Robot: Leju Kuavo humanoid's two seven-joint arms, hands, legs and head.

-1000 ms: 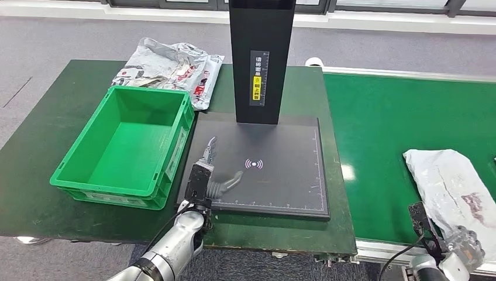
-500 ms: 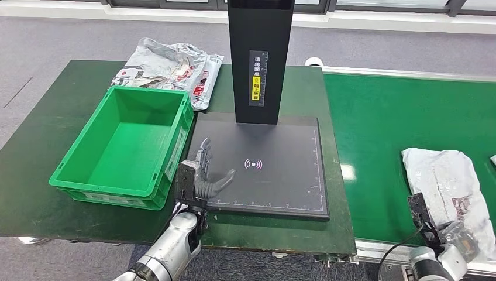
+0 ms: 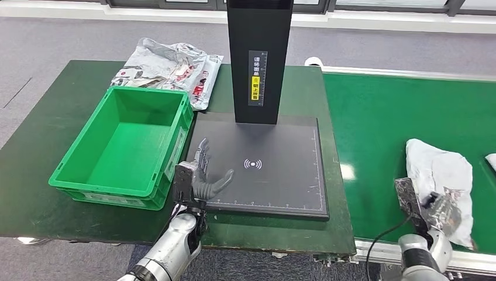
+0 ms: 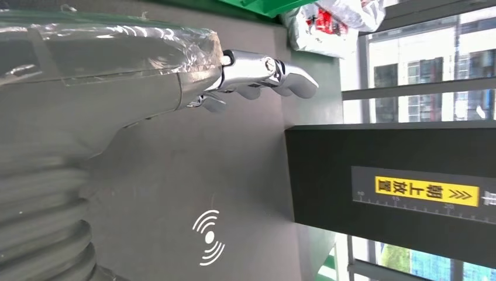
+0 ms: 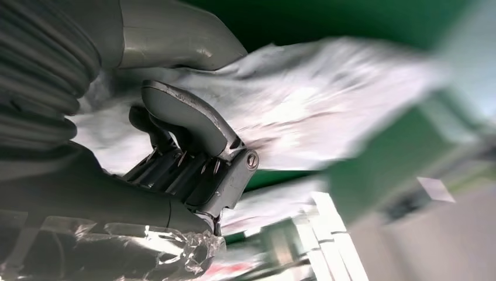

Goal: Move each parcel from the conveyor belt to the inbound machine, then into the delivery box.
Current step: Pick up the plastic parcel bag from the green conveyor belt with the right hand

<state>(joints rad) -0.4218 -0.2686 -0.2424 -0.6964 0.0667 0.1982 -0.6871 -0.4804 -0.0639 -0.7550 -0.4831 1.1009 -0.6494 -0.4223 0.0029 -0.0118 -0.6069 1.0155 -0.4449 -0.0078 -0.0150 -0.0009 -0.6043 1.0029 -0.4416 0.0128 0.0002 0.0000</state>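
Observation:
A crumpled white parcel (image 3: 440, 175) lies on the green conveyor belt (image 3: 386, 117) at the right. My right hand (image 3: 440, 209) grips its near end, fingers curled into the wrapping (image 5: 304, 111). My left hand (image 3: 205, 175) hovers open over the near left corner of the black inbound machine plate (image 3: 275, 146), fingers spread (image 4: 263, 70), holding nothing. The green delivery box (image 3: 126, 143) stands empty to the left of the plate.
The machine's black post (image 3: 259, 58) rises at the plate's far edge. Several white parcels (image 3: 169, 67) lie on the table behind the box. Another white parcel's edge (image 3: 490, 161) shows at the far right of the belt.
My right hand has closed on the parcel and bunched it up, pulling its near end leftward. My left hand has drifted slightly left, toward the plate's corner.

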